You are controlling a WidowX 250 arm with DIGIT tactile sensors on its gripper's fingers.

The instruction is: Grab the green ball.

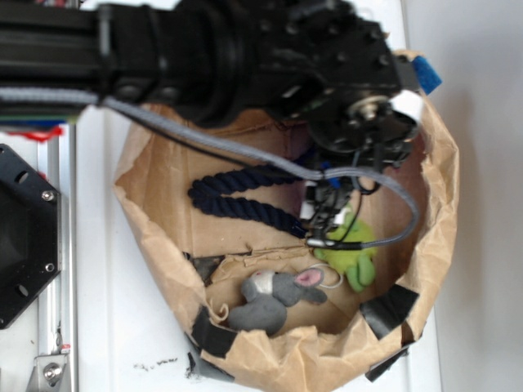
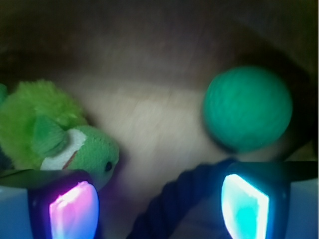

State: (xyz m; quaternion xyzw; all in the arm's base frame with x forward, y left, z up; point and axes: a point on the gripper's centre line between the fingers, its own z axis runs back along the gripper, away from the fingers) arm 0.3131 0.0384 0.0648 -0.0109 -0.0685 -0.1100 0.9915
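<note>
The green ball (image 2: 247,108) shows in the wrist view at the upper right, round and teal, resting on the brown paper floor. It lies ahead of my gripper (image 2: 159,209) and just beyond the right fingertip (image 2: 244,204). The jaws stand open and wide apart, holding nothing. A dark navy rope (image 2: 184,199) runs under the gap between them. In the exterior view the gripper (image 1: 327,224) hangs down inside the paper bag (image 1: 155,237), and the arm hides the ball there.
A lime-green fuzzy frog plush (image 2: 55,132) lies by the left fingertip, also seen as the frog (image 1: 353,255). A grey mouse plush (image 1: 274,298) and the coiled navy rope (image 1: 237,200) share the bag. Its crumpled walls rise all round.
</note>
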